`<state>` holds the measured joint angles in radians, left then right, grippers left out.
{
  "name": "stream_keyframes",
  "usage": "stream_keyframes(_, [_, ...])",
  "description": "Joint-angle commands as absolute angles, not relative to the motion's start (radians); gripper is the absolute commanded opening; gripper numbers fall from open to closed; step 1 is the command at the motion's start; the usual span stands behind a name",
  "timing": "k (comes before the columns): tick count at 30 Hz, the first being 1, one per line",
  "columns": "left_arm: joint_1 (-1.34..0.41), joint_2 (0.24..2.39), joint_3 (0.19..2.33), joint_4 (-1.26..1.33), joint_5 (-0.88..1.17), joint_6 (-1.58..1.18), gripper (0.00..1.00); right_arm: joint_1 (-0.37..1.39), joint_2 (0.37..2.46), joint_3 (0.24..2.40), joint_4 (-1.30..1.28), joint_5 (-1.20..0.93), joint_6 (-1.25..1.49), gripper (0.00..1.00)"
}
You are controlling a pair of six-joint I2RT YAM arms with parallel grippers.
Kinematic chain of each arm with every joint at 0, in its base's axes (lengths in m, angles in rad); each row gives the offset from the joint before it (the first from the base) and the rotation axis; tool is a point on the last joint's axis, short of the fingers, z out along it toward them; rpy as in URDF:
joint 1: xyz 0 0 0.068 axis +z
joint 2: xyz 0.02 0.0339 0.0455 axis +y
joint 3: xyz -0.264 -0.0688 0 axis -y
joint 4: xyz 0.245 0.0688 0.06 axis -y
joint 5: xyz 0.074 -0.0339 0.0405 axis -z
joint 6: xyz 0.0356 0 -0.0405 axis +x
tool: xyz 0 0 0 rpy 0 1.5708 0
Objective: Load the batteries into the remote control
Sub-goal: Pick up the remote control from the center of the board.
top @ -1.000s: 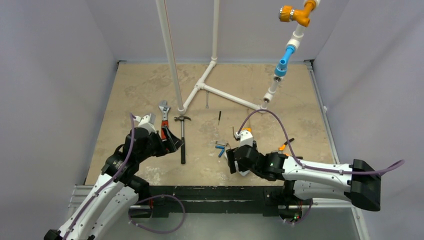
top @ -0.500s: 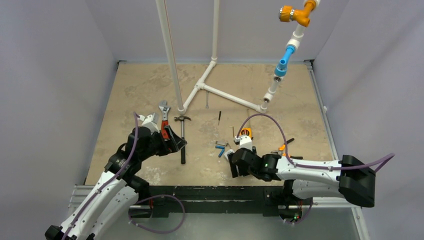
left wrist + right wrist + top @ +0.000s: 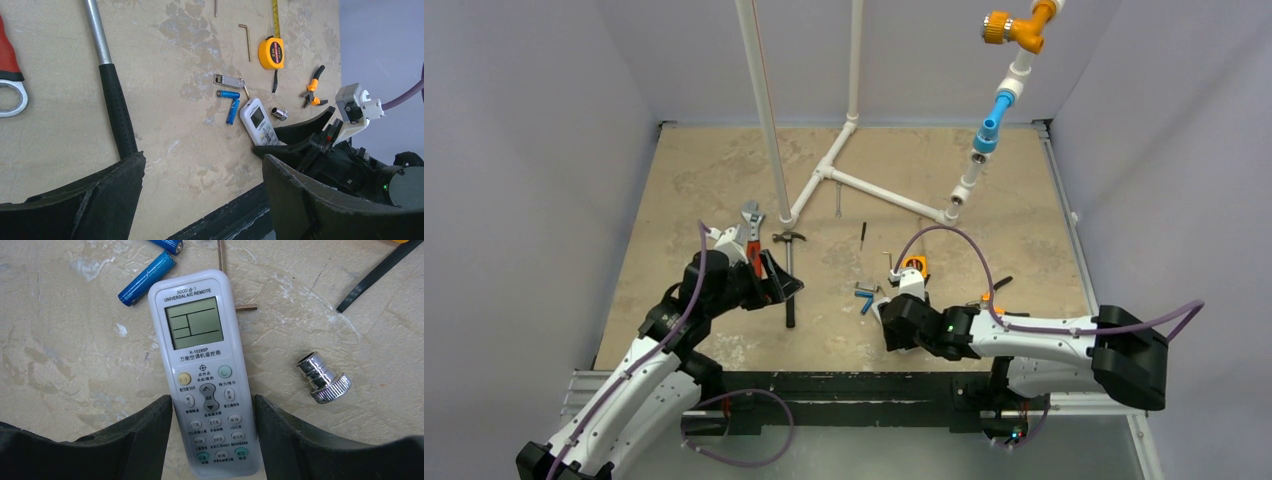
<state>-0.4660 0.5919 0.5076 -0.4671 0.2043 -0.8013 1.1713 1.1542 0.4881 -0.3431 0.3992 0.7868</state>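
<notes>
The white remote control (image 3: 207, 370) lies screen up on the table, also in the left wrist view (image 3: 260, 125). My right gripper (image 3: 212, 400) straddles its button end, with both fingers against its long sides. In the top view the right gripper (image 3: 889, 318) covers most of it. Two blue batteries lie just beyond the remote's screen end: one (image 3: 146, 278) at an angle beside it, the other (image 3: 167, 245) at the frame's top edge. Both show in the left wrist view (image 3: 232, 111) (image 3: 229, 94). My left gripper (image 3: 779, 283) is open and empty above the hammer handle.
A black-handled hammer (image 3: 790, 285) and a red wrench (image 3: 751, 235) lie by the left gripper. A stubby silver cylinder (image 3: 324, 377) lies right of the remote. A small grey cover piece (image 3: 227, 80), a yellow tape measure (image 3: 271, 52), pliers (image 3: 312, 92) and white pipes (image 3: 854, 180) lie farther out.
My right gripper has moved down onto the remote's near end. My left gripper has shifted slightly right and farther out.
</notes>
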Motion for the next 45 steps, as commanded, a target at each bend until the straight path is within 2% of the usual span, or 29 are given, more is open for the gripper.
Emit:
stream_keyframes(1, [-0.469,0.599,0.505,-0.412,0.234,-0.807,0.84,1.179,1.210,0.499,-0.367,0.323,0.828,0.60])
stream_keyframes(12, [-0.469,0.611,0.491,-0.387,0.260,-0.812,0.84,1.221,1.198,0.501,-0.439,0.333,0.889,0.59])
stream_keyframes(18, [-0.470,0.634,0.491,-0.368,0.274,-0.815,0.84,1.271,1.259,0.533,-0.484,0.369,0.921,0.60])
stream_keyframes(24, [-0.471,0.652,0.490,-0.365,0.276,-0.814,0.83,1.302,1.340,0.562,-0.494,0.411,0.951,0.49])
stream_keyframes(28, [-0.471,0.657,0.492,-0.364,0.278,-0.811,0.83,1.317,1.342,0.580,-0.508,0.447,0.963,0.37])
stream_keyframes(31, [-0.471,0.667,0.497,-0.353,0.289,-0.823,0.83,1.337,1.308,0.598,-0.507,0.480,0.944,0.28])
stream_keyframes(34, [-0.471,0.691,0.511,-0.322,0.327,-0.846,0.83,1.361,1.244,0.614,-0.472,0.504,0.888,0.24])
stream_keyframes(39, [-0.488,0.747,0.541,-0.245,0.382,-0.895,0.83,1.368,1.149,0.639,-0.345,0.454,0.763,0.09])
stream_keyframes(45, [-0.543,0.845,0.545,-0.118,0.406,-0.954,0.83,1.367,1.187,0.721,-0.285,0.405,0.713,0.09])
